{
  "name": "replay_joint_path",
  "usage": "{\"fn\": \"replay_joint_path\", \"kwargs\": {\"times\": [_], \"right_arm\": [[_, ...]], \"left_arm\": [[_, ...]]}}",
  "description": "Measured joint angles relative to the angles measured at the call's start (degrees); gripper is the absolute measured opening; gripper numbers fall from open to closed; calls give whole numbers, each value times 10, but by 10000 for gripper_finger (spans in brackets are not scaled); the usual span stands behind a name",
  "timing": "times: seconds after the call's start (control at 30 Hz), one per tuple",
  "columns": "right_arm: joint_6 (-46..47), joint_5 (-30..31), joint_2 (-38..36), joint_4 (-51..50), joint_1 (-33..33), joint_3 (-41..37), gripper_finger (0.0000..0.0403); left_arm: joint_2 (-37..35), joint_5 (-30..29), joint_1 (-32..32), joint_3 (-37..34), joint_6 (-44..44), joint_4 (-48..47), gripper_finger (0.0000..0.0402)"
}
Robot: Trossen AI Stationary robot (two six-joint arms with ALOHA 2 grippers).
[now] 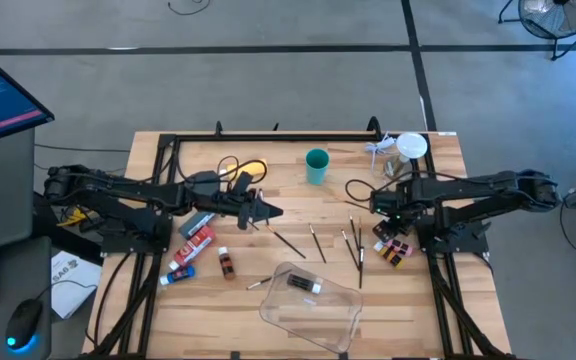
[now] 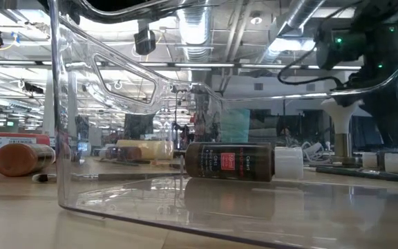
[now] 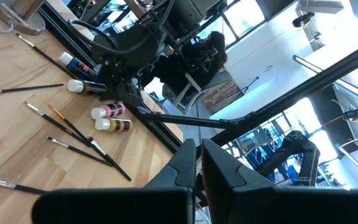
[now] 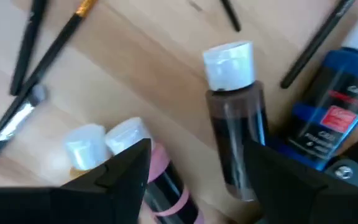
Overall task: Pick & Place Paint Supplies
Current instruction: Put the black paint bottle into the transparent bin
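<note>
Wooden table [image 1: 268, 190] on a grey floor, open workshop behind with ceiling ducts and lights; a monitor and mouse sit off the left edge.

Right gripper [image 4: 191, 168]: low over a cluster of bottles at the table's right side. Fingers [image 4: 126, 165] spread wide, nothing between them yet. A brown bottle [image 4: 235, 124], white cap pointing away from the wrist, lies flat directly in the gap; the spread looks set to straddle its body. Just outside one finger: 1 more capped bottle [image 4: 104, 140]; one with a pink band lies partly in the gap. Just outside the other finger: a blue tube [image 4: 328, 106]. Judgement: tight spacing is the risk, since a finger could nudge a neighbour on closing.

Left gripper [image 3: 197, 168]: raised above table centre-left, fingers pressed together, holding nothing visible. It appears to be waiting.

Task items:
- 1 bottle [image 2: 230, 162] already lies on its side in the clear tray [image 1: 343, 310], well ahead of both grippers toward the front edge.
- Brushes [image 1: 353, 245] lie scattered between the 2 grippers.
- Red tube [image 1: 196, 243], another tube and 1 bottle [image 1: 227, 264] lie near the left gripper, on its tray side.
- Yellow item [image 1: 253, 167] sits behind the left gripper; teal cup [image 1: 316, 166] stands further back, between the arms.

Judgement: early stage, most supplies not yet trayed.
</note>
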Motion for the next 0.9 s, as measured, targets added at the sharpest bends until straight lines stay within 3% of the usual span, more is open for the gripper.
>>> {"fn": "replay_joint_path", "kwargs": {"times": [0.23,0.6,0.9], "right_arm": [[9,34,14,-15,-3,0,249],[-1,19,124,47,-2,-1,249],[0,2,142,57,-2,-1,247]], "left_arm": [[2,0,0,0,0,0,1],[2,0,-1,0,0,0,1],[2,0,-7,0,1,0,1]]}}
